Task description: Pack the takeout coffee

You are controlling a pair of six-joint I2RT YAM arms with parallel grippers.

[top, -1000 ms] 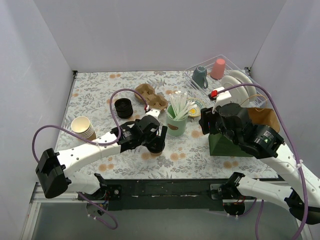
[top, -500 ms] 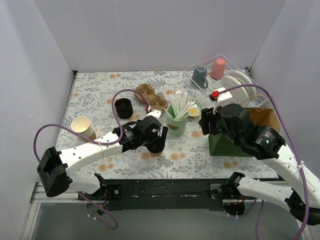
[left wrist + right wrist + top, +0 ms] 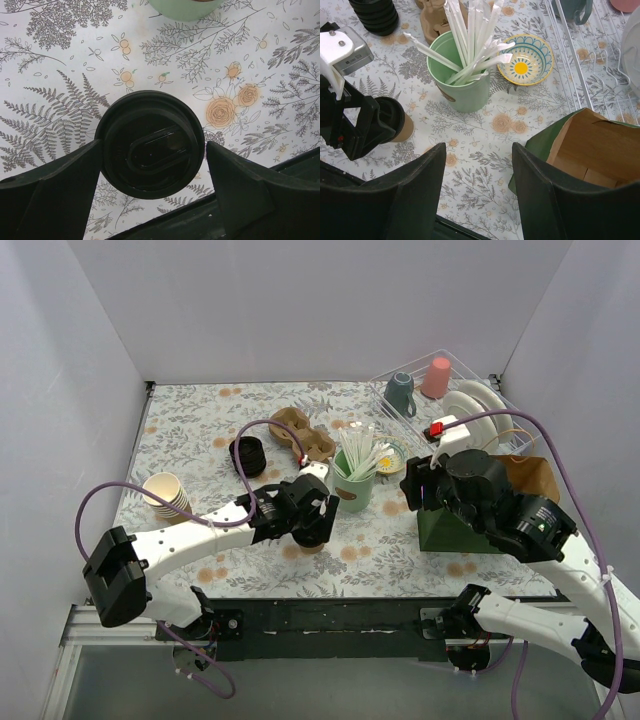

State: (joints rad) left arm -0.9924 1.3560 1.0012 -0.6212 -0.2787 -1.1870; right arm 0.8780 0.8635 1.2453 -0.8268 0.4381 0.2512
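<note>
— What was the left gripper doing?

— It straddled the takeout coffee from above. Its fingers had drawn in from wider apart a second before, one seemingly touching the black lid and the other just beside it. Not yet clamped, I judged, so the cup was not held.

— And where was the coffee?

— Upright on the table near its front edge, just beside the green cup of straws, exactly where it had stood a second earlier.

— So what did that mean for packing?

— The grasp looked nearly made, but lift and carry were all undone. The carrier sat well apart, further back.

— Anything else different?

— The left arm's elbow had swung inward and its cable had shifted. The right gripper hung spread and empty beside the paper bag, scarcely moved.
</note>
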